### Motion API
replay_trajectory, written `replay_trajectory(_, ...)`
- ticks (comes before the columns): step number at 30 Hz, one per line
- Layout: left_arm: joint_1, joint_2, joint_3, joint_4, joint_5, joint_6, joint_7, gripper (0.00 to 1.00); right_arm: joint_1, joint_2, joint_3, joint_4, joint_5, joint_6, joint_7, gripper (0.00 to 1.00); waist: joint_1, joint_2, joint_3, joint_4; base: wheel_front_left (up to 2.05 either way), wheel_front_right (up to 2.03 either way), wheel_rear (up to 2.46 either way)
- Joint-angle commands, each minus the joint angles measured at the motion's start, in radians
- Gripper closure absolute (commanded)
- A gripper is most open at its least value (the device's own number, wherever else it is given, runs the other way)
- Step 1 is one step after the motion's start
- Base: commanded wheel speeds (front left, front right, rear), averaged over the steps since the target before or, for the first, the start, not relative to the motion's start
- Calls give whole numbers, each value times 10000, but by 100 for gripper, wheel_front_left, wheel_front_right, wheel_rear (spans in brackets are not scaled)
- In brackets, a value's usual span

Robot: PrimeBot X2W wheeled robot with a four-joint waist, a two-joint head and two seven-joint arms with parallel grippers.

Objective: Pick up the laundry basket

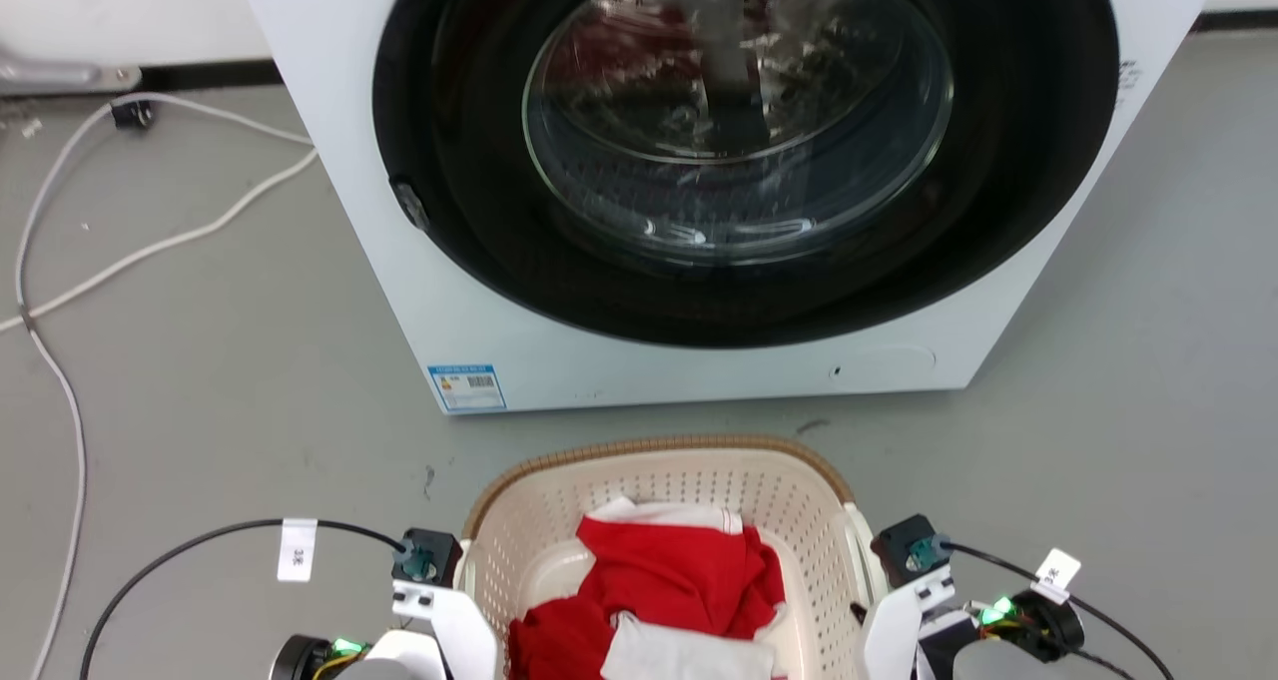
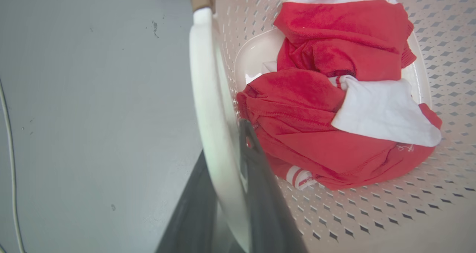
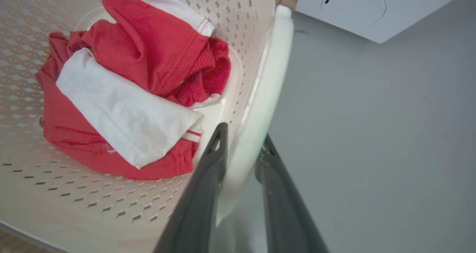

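On the grey floor, seemingly not lifted yet: the laundry basket, with the washing machine just behind it.

At the left side of the basket, the left end effector, narrowed onto the white left handle, with one dark finger inside the perforated wall and one outside. At the right side of the basket, the right end effector, narrowed in the same manner onto the right handle. Held so, most probably, to take the load evenly from both sides and to keep the basket level when raised; with a grip on one side alone, a risk of tipping. Cannot tell the firmness of the pressing from these views.

Inside the basket, on its bottom: a crumpled red garment with a striped trim, and a white cloth lying over the middle of it. Loose and low, well under the brown rim of the basket, so unlikely to spill in a steady lift. Next step, as a judgement only: raising both arms together, at the same pace.
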Motion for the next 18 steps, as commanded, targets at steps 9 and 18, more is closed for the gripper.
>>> replay_trajectory(9, 494, 0, -772, -277, -600, -41, 412, 100, 476, -62, 568, -15, 396, -3, 391, 100, 2, -1, -1047, 83, 0, 0, 0)
replay_trajectory(18, 635, 145, -1311, -330, -1192, -41, 558, 100, 576, -153, 921, -3, 813, -3, 453, 100, 2, -1, -1398, 160, 0, 0, 0)
